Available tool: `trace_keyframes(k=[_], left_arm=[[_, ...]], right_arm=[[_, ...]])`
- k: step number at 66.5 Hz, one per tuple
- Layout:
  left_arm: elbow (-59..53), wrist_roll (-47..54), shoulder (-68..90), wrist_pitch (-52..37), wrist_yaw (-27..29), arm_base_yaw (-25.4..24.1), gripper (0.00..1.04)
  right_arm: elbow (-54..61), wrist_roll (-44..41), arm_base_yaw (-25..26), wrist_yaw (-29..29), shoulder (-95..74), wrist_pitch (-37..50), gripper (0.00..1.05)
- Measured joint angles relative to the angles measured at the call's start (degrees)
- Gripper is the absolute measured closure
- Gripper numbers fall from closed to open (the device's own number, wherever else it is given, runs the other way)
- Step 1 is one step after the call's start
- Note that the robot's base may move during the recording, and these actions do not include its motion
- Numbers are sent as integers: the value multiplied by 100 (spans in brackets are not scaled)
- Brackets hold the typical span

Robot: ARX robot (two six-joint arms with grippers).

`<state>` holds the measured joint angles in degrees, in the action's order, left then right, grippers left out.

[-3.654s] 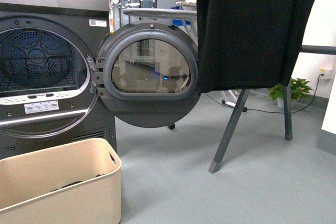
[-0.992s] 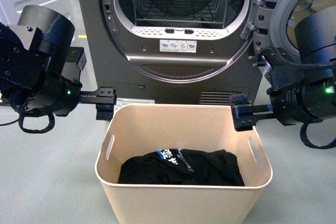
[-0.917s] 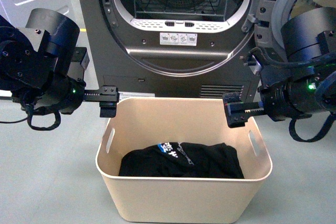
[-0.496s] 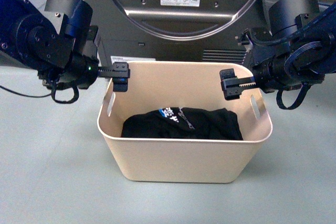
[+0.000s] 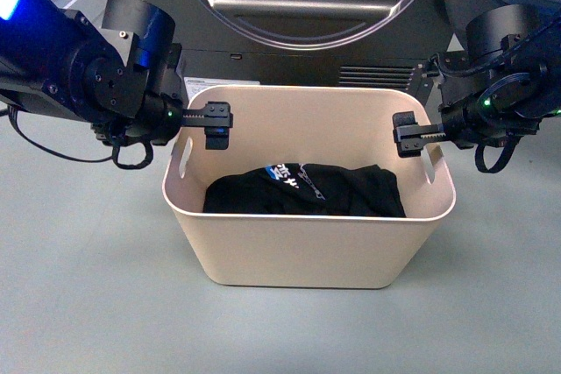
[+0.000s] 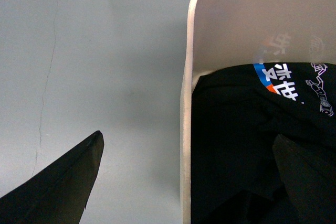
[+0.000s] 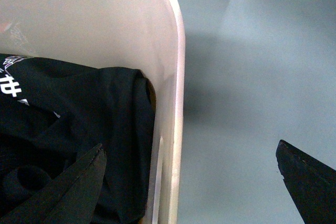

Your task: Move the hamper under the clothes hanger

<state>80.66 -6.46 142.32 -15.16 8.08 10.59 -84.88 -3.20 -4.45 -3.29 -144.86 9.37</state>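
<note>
Two grippers are now down at the rim of the hamper [image 5: 298, 251]. The left gripper [image 5: 215, 124] and right gripper [image 5: 410, 136] have dropped from above to its opposite side walls. Wrist views show both sets of jaws spread astride the wall, not pinching. The hamper sits on the floor [image 5: 88, 286] just before the dryer [image 5: 307, 32], black garment [image 5: 302, 192] inside. The clothes hanger is out of view. Likely the grasp comes next, and the move has not started.

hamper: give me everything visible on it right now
The hamper is a beige, smooth, plastic-looking rectangular tub with rounded corners, tapered sides and a slot handle near each short-side rim. It stands upright on the grey floor, just in front of the dryer. A crumpled black garment with printed lettering lies inside. The left gripper and right gripper are open, straddling its side walls.
</note>
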Motion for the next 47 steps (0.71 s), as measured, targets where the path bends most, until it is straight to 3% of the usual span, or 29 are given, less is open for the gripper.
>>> trace_keyframes(k=[4,12,19,39,42,47], left_arm=[[37,-9,74,0,50,20,9],[96,-46,201,48,101,59,27],[125,-105,282,96,105,107,50],[122,-114,282,146,232,131,95],[103,-111,251,149,214,120,101],[55,-94,190,160,208,111,101]], right_arm=[[-26,13,15,-13,-48,-2,10],[-48,20,31,-39,-136,-37,26],[-46,26,31,-74,-208,-85,49],[35,55,-20,-28,-208,-44,93],[74,79,-22,0,-184,-28,100],[153,127,-22,20,-122,-20,102]])
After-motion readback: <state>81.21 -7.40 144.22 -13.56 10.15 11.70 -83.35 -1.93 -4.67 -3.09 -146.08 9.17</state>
